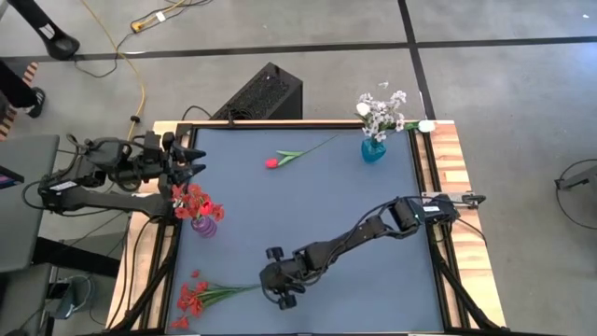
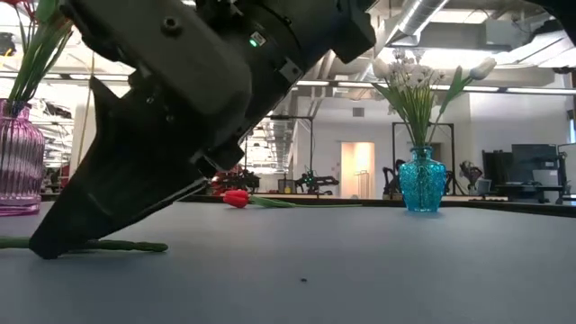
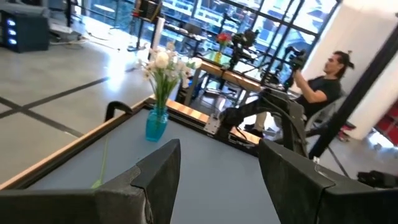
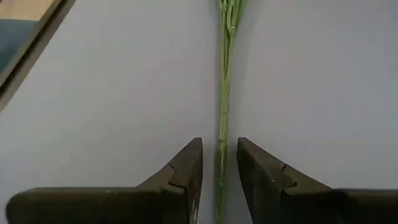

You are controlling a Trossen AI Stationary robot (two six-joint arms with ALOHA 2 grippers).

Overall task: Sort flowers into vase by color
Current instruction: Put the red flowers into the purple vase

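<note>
A cluster of small red blossoms (image 1: 191, 299) lies flat near the table's near-left corner, its green stem (image 4: 222, 93) running toward the right. My right gripper (image 4: 220, 142) is low at the stem's free end, open only narrowly, one finger on each side of the stem without touching it. In the low view its tip (image 2: 45, 248) sits down at the tabletop. A red tulip (image 1: 272, 162) lies on its side toward the far edge. A pink vase (image 1: 203, 224) holds red flowers and a blue vase (image 1: 373, 149) holds white ones. My left gripper (image 1: 194, 161) waits open above the left edge.
The table has a raised wooden border (image 1: 448, 168). A black box (image 1: 266, 93) and cables lie on the floor beyond the far edge. A person (image 3: 323, 87) sits in the room behind the table. Bare grey surface (image 1: 373, 271) lies between the right arm and the near-right corner.
</note>
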